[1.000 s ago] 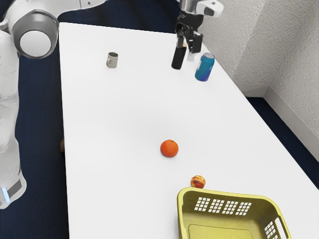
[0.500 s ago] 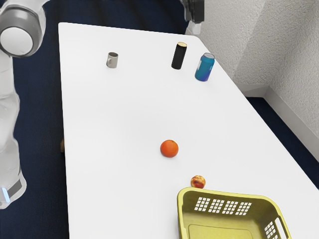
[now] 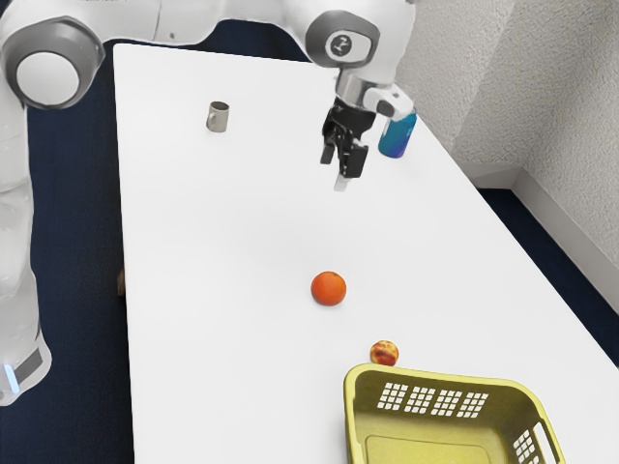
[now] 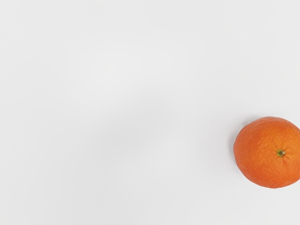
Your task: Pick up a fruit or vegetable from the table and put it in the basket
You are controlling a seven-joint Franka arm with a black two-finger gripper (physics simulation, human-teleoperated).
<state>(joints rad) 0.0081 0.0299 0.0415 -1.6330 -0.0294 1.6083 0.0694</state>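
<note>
We find the gripper (image 3: 338, 170) lowered back over the table (image 3: 222, 222) and nearer the orange (image 3: 329, 289), which lies unmoved outside the basket (image 3: 503, 402). The claw appears released and empty, so the approach may resume; grasping remains outstanding.

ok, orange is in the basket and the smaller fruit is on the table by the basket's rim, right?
No: the exterior view shows the orange on the table, not in the basket. The smaller fruit is indeed on the table by the rim.
</note>
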